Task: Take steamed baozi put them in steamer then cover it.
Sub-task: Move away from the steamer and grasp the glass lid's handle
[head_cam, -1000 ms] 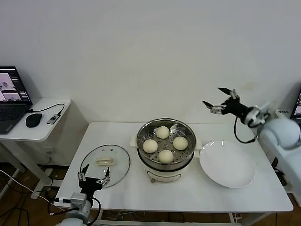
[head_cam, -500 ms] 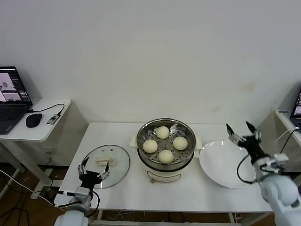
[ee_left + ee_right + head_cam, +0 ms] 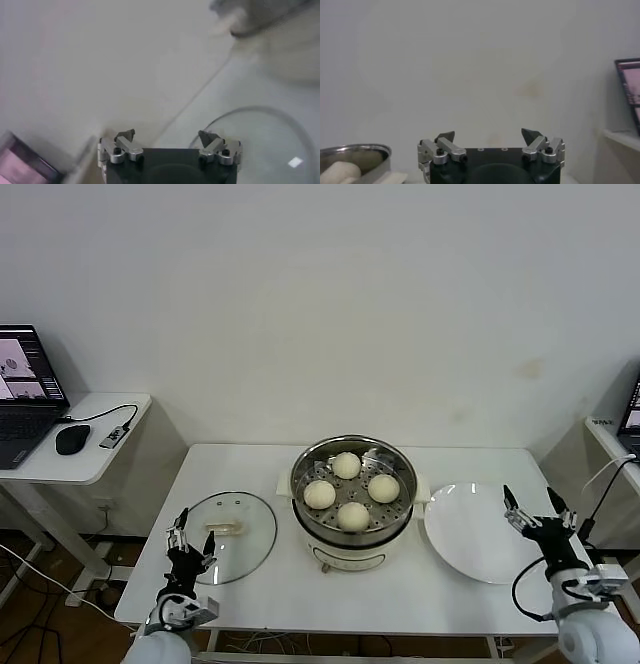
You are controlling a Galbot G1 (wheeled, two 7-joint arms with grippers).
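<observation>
The steamer (image 3: 305, 467), a shiny steel pot on a cream base, stands mid-table with several cream-white steamed baozi (image 3: 346, 465) on its perforated tray. To its left the cover (image 3: 250, 519) lies flat on the table, a clear glass lid with a cream handle. My left gripper (image 3: 190, 540) hovers open over the lid's near edge, holding nothing. The left wrist view shows that gripper (image 3: 167, 135) with the cover's rim (image 3: 260, 111) ahead. My right gripper (image 3: 530, 502) is open and empty at the plate's near right edge. In the right wrist view, this gripper (image 3: 488, 134) has the steamer (image 3: 355, 149) and a baozi (image 3: 340, 171) off to one side.
A flat white plate (image 3: 470, 534) lies right of the steamer. A side table (image 3: 60, 459) at the far left carries a laptop (image 3: 25, 399) and a mouse (image 3: 72, 439). A white wall stands behind the table.
My right arm has swung down from high behind the plate to the table's front right. My left gripper has crept forward over the cover's near edge. Both stayed open.
</observation>
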